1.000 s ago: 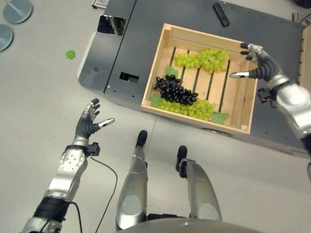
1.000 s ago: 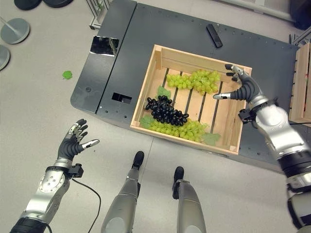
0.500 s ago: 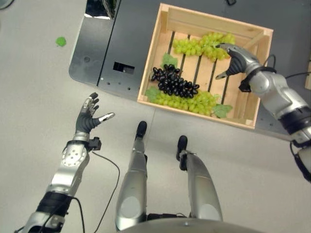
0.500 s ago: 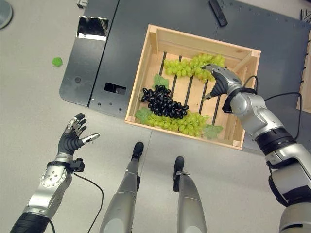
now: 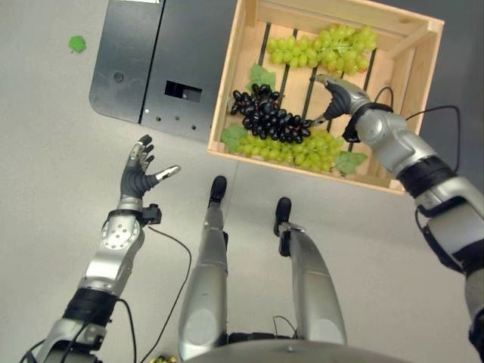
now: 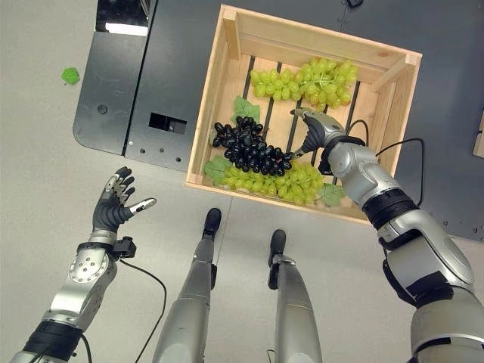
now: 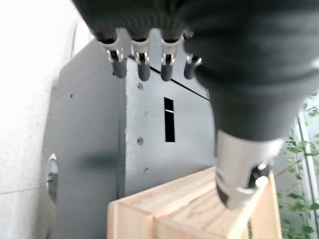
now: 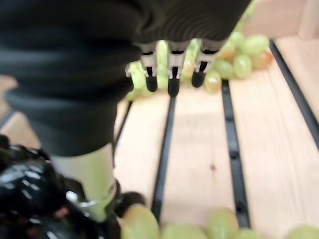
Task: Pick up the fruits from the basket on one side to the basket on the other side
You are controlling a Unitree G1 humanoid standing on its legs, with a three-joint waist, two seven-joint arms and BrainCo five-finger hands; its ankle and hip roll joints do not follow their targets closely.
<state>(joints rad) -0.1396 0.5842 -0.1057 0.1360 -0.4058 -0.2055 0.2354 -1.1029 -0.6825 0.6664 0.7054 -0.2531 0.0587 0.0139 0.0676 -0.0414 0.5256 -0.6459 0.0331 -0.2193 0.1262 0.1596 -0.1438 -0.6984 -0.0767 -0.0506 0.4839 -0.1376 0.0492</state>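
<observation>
A wooden slatted crate (image 6: pixel 203 113) on a dark platform holds a black grape bunch (image 6: pixel 246 151), a green bunch (image 6: pixel 302 79) along its far side and another green bunch (image 6: pixel 272 181) along its near side. My right hand (image 6: pixel 314 130) is low inside the crate at the black bunch's right end, open, with fingers (image 8: pixel 172 74) straight over the slats. Its thumb (image 8: pixel 92 184) rests against the black grapes (image 8: pixel 25 194). My left hand (image 5: pixel 140 175) hovers open over the floor, left of the crate, holding nothing.
The dark platform (image 6: pixel 166 68) has a rectangular slot (image 6: pixel 162 122) left of the crate. A loose green leaf (image 6: pixel 70 75) lies on the floor at the far left. Part of a second wooden crate (image 6: pixel 479 136) shows at the right edge.
My right hand has come from the crate's far right corner down and left to the black bunch's right end. The camera has shifted. The left hand has sunk a little.
</observation>
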